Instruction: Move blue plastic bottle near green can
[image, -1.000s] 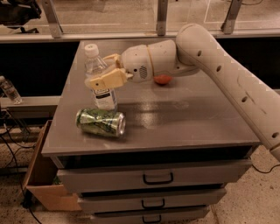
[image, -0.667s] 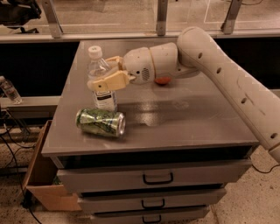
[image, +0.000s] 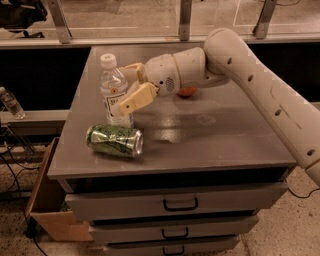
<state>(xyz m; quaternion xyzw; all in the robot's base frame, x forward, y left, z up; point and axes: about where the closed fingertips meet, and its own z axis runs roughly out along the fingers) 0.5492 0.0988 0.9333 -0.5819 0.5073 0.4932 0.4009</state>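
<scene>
The blue plastic bottle (image: 113, 90), clear with a white cap and a white label, stands upright on the grey cabinet top (image: 225, 135) at the left. The green can (image: 115, 140) lies on its side just in front of the bottle, its shiny end facing right. My gripper (image: 123, 88) reaches in from the right at the bottle's mid height. Its jaws are spread, with one beige finger (image: 134, 99) in front of the bottle's right side and the other behind it. The bottle rests on the top by itself.
A small orange object (image: 188, 92) lies behind the wrist near the middle of the top. The cabinet has drawers (image: 180, 204) below. An open cardboard box (image: 47, 210) sits on the floor at the left, and another clear bottle (image: 10, 102) stands on a shelf at the far left.
The bottle shifted slightly right and then stayed put. The front finger has drawn back to the right and down off the bottle's face, with the jaws now spread.
</scene>
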